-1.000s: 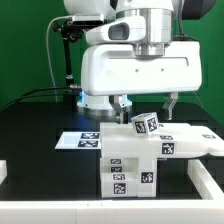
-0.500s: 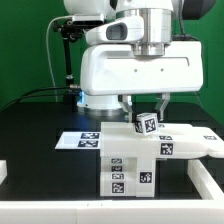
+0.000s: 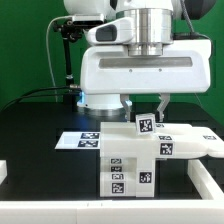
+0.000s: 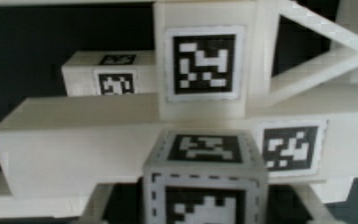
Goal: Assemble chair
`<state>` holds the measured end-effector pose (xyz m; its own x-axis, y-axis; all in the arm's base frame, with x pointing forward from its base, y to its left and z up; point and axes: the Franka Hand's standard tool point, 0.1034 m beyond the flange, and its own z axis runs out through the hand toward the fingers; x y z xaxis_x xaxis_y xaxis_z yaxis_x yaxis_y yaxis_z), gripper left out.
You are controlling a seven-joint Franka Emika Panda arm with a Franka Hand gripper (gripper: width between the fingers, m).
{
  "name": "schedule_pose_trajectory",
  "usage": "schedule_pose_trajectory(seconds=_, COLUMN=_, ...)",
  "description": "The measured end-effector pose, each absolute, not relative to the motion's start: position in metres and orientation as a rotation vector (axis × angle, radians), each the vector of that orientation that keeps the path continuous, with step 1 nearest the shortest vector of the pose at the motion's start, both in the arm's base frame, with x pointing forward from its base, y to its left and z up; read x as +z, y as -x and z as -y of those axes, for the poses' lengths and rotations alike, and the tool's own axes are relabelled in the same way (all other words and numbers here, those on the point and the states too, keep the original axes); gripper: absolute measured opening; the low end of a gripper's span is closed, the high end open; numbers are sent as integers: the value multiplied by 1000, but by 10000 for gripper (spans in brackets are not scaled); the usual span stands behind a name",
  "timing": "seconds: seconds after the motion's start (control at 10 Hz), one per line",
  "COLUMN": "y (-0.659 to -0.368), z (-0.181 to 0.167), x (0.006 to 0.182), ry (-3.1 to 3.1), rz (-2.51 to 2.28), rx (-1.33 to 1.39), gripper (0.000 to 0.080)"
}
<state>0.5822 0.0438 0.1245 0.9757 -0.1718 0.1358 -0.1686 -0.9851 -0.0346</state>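
End effector [image 3: 145,108] is hanging straight down from the big white arm [image 3: 140,65], right over the chair. Its fingers [image 3: 162,103] are closed in, one on each side of the square post [image 3: 146,125]. So it is reading as clamping the post.

The post is standing upright on top of the chair [image 3: 128,165], about as tall as it is wide, with a tagged face pointing toward the exterior camera. In the wrist view the post [image 4: 202,165] is sitting nearest the lens, top tag and side tag both showing, with the chair [image 4: 87,135] beyond it.

The chair is sitting mid-surface, blocky body facing the exterior camera. A flat panel [image 3: 195,145] is running out along the exterior view's right, so the long axis is lying sideways.

The marker board [image 3: 80,139] is lying flat just beside the chair on the exterior view's left. The surface [image 3: 35,150] is black, and white rails [image 3: 205,178] are edging the near side. A green wall [image 3: 25,50] is standing behind.
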Motion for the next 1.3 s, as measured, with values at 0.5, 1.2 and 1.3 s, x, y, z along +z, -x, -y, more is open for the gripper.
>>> schedule_pose_trajectory(seconds=0.5, y=-583, z=-49, x=124, ry=2832, rz=-1155, rx=-186, gripper=281)
schedule_pose_trajectory(seconds=1.2, y=-582, z=-54, x=123, ry=3084, rz=-343, rx=-186, gripper=645)
schedule_pose_trajectory(seconds=1.3, y=-579, z=-56, x=122, ry=3103, rz=-194, rx=-179, gripper=645)
